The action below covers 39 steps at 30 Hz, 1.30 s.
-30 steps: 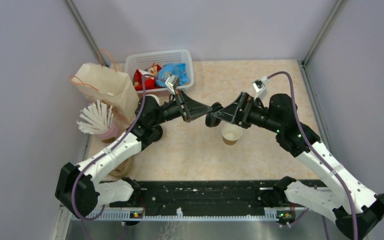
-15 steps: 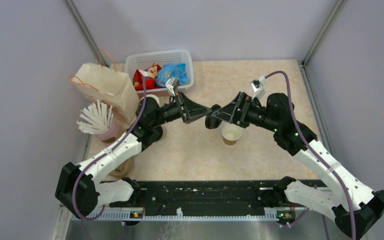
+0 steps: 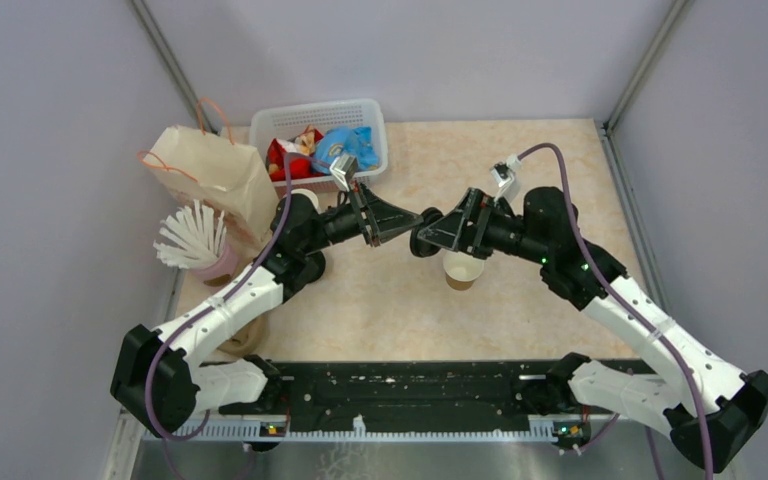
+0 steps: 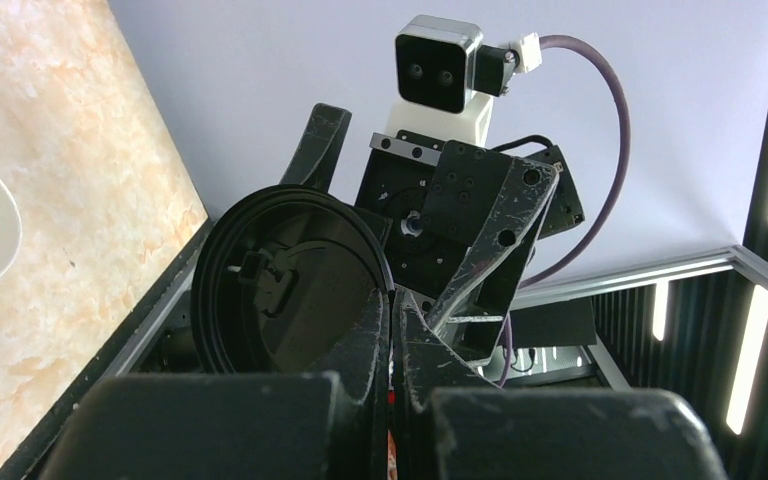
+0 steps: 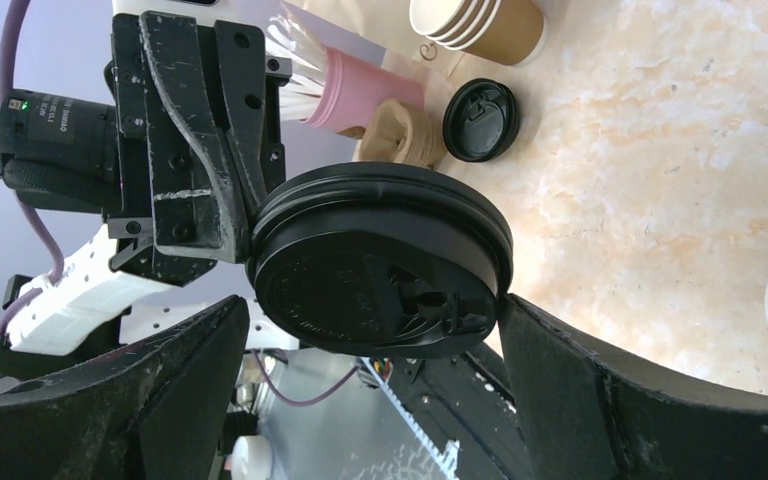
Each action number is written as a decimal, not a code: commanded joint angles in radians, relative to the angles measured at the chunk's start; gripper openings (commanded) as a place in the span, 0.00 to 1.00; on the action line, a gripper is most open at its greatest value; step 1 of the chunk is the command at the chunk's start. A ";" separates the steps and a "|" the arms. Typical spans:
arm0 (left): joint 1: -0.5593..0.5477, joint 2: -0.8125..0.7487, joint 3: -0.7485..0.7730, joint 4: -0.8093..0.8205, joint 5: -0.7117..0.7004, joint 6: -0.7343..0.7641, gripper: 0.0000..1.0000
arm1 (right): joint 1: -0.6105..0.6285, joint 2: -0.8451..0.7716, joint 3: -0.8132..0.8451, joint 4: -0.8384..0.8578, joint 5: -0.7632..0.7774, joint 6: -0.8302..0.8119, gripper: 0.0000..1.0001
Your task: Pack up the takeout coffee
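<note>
Right hand (image 3: 428, 236) grips black lid (image 5: 380, 262) across its width, open paper cup (image 3: 460, 268) just below; closed left hand (image 4: 392, 320) touches the rim.

The lid (image 5: 380, 265) is black plastic with a soft sheen, its rim ridged; the cup (image 3: 462, 268) is brown paper, white and smooth inside; the surface (image 3: 520, 300) is pale, marbled, stone-like and smooth; the bag (image 3: 210, 175) is matt tan paper; the basket (image 3: 320, 106) is white lattice plastic; the pink tumbler (image 5: 360, 90) looks smooth and matt.
</note>
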 commanded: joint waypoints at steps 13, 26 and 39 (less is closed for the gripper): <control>0.005 -0.014 0.002 0.060 0.003 -0.012 0.00 | 0.015 0.030 0.063 0.008 0.017 -0.027 0.87; 0.038 -0.049 0.017 -0.152 -0.001 0.140 0.18 | 0.013 0.016 0.067 -0.067 0.083 -0.020 0.81; 0.074 -0.022 -0.008 -0.125 0.027 0.114 0.38 | 0.012 0.078 0.092 -0.072 0.058 -0.051 0.77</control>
